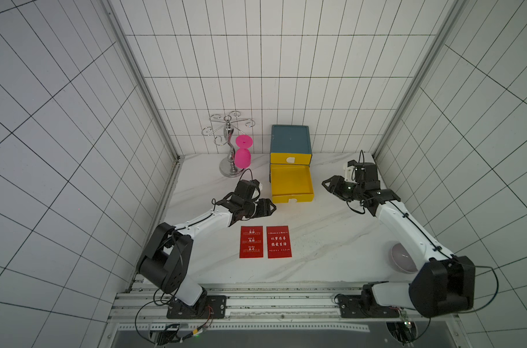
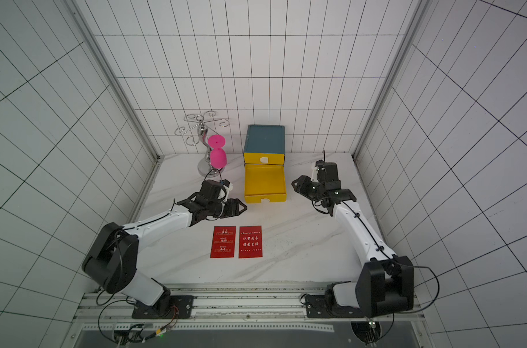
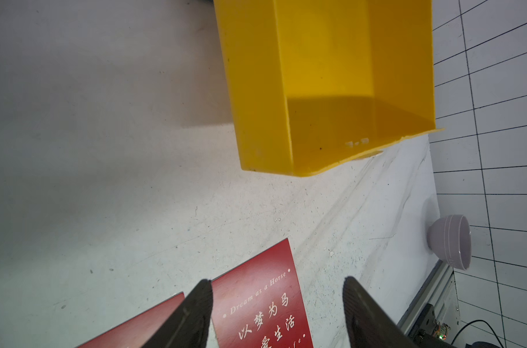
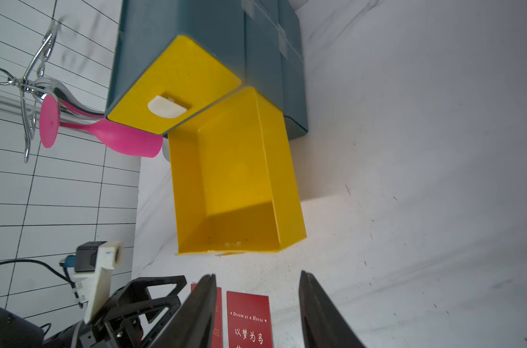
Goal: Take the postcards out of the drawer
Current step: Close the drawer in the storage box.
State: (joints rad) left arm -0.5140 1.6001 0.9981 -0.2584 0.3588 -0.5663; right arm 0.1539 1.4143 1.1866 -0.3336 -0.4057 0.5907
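Since the drawer (image 1: 279, 199) was found bare and the postcards (image 1: 279, 242) lay on the table (image 1: 331, 241) before it (only two discerned), the left gripper (image 1: 272, 208) and right gripper (image 1: 327, 183), both parted and empty, were judged best lifted clear, cards undisturbed.

A robotics test cell is indicated: a marble-patterned tabletop (image 1: 331, 241) is enclosed by white gridded panels (image 1: 256, 60); a left arm (image 1: 202, 221) and right arm (image 1: 407, 229) are bolted to an aluminium rail (image 1: 286, 301).
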